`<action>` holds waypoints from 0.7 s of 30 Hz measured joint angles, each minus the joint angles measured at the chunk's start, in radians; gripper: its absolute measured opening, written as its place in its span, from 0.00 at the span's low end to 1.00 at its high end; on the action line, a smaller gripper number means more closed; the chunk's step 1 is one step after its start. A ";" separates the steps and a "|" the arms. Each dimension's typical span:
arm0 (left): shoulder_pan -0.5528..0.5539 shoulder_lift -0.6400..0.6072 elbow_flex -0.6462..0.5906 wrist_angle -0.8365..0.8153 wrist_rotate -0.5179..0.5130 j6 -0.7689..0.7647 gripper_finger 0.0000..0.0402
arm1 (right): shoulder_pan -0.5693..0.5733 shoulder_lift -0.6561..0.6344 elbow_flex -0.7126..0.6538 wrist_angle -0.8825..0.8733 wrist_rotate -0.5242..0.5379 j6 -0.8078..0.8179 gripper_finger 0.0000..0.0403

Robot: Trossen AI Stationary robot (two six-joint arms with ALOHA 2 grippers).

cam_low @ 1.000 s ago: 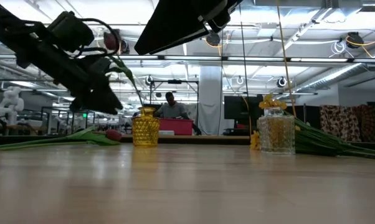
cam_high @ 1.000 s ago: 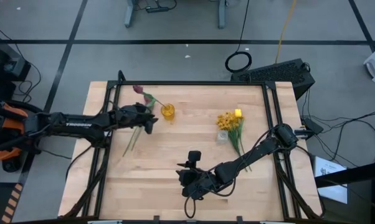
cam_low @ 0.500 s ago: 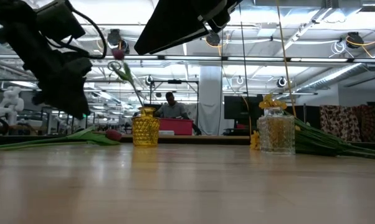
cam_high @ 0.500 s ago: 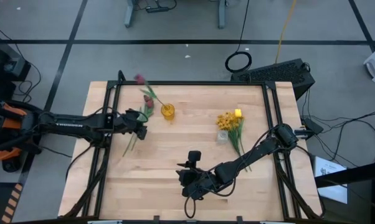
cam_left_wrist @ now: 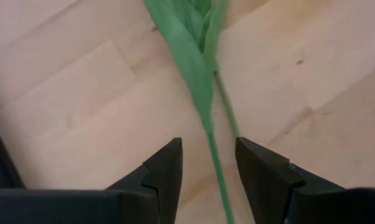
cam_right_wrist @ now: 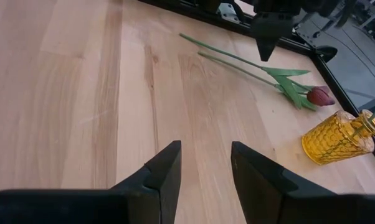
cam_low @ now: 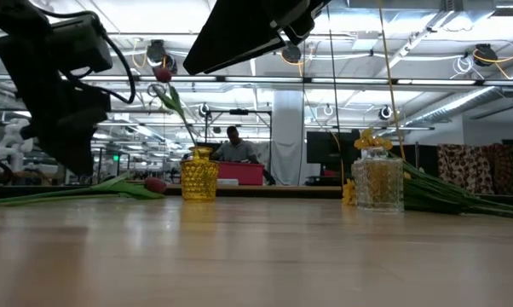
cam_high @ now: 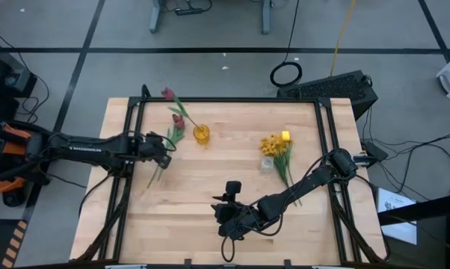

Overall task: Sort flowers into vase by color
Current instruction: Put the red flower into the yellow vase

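One dark-red tulip (cam_high: pixel 167 93) stands with its stem in the yellow glass vase (cam_high: pixel 201 134) and leans toward the far left. Another dark-red tulip (cam_high: pixel 178 119) lies on the table, and its stem (cam_left_wrist: pixel 222 102) runs toward the near left. My left gripper (cam_left_wrist: pixel 207 155) hangs open over that stem. It points steeply down with a finger on either side of the stem and touches nothing. Yellow flowers (cam_high: pixel 275 144) lie beside a clear vase (cam_high: pixel 266 165). My right gripper (cam_right_wrist: pixel 205 163) waits open over bare wood near the table's front middle.
Black frame rails (cam_high: pixel 131 134) run along the table's left and right edges. Green stems of the yellow flowers (cam_high: pixel 288 179) trail across the wood beside the right arm. Bare wood lies between the two vases and along the near left.
My left gripper has drawn back from the yellow vase toward the table's left edge and tipped steeply downward, its fingers staying open. The tulip in the yellow vase has swung, and its head now reaches farther toward the far edge.
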 joint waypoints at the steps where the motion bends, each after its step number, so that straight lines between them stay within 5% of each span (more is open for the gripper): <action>1: 0.000 0.009 0.000 0.000 -0.002 0.003 0.38 | 0.000 0.000 0.000 0.000 0.000 0.000 0.33; 21: 0.032 0.157 -0.048 0.159 -0.019 0.083 0.38 | 0.000 0.000 0.000 0.006 -0.004 -0.004 0.33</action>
